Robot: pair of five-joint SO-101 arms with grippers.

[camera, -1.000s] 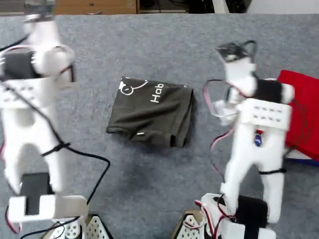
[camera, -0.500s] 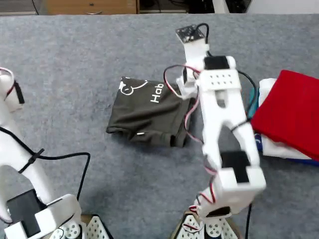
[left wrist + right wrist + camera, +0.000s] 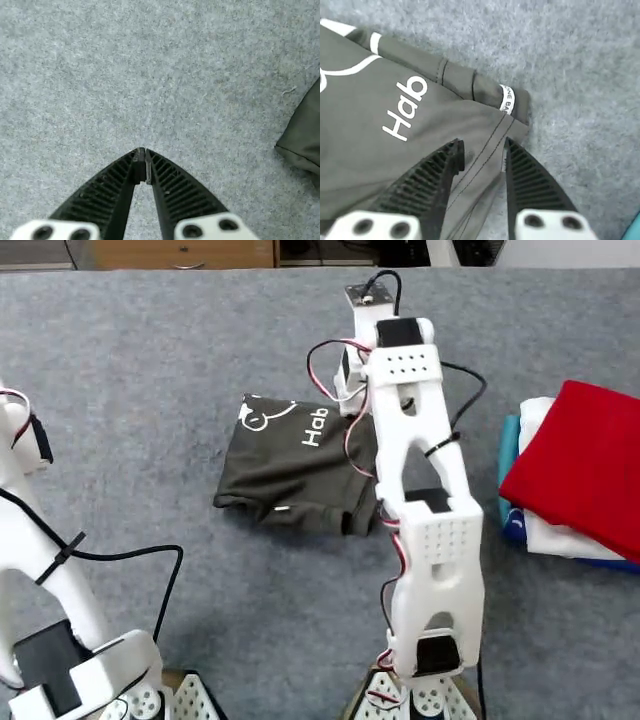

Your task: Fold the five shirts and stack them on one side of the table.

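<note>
- The dark shirt [image 3: 295, 465] is seen folded into a rough square near the middle of the tabletop [image 3: 180, 340], with its white print facing up
- A red shirt [image 3: 580, 475] is laid folded on top of a white shirt [image 3: 545, 532] at the right edge of the tabletop, well apart from the dark shirt
- The right gripper [image 3: 482, 149] is held released over the side of the dark shirt nearest the right edge of the tabletop
- Its two fingers [image 3: 440, 172] are spread to either side of a stitched seam, beside a small white label; whether the cloth is touched cannot be told
- The left gripper [image 3: 141, 159] is clenched on nothing, its tips pressed together above bare grey tabletop, with a corner of the dark shirt nearby
- The left arm [image 3: 40, 570] is placed by the left edge of the tabletop, and the right arm [image 3: 420, 490] is stretched out along the dark shirt's side
</note>
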